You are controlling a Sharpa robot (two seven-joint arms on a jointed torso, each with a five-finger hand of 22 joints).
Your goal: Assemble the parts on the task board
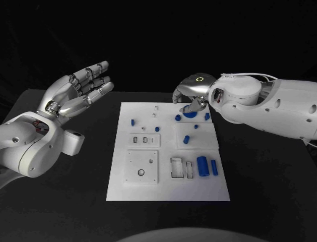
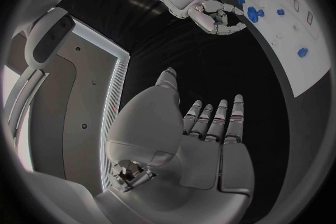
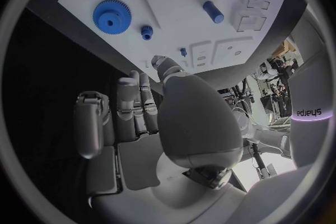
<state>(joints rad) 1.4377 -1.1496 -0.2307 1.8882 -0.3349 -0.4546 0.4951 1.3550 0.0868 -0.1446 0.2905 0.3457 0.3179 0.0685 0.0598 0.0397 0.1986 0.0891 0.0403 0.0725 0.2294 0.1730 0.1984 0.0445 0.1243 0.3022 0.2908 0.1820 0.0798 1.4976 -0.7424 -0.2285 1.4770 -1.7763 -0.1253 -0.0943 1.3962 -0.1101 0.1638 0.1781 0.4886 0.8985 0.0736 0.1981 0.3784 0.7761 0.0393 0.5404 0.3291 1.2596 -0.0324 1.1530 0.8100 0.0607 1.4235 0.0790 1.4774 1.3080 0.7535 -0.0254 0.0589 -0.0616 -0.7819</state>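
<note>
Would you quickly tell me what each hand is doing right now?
Left hand: open, fingers spread, holding nothing, raised beside the task board.
Right hand: fingers curled over the board's far end; nothing visibly held.

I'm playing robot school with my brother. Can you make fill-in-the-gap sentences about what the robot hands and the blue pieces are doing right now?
1. The small parts lying on the task board are coloured ____.
2. The left hand hangs over the black table beside the board, fingers spread, holding ____.
3. The right hand hovers above the board's ____ edge, the one away from the robot.
4. The round toothed part under that hand is a ____.

Missing words: blue; nothing; far; gear
</note>
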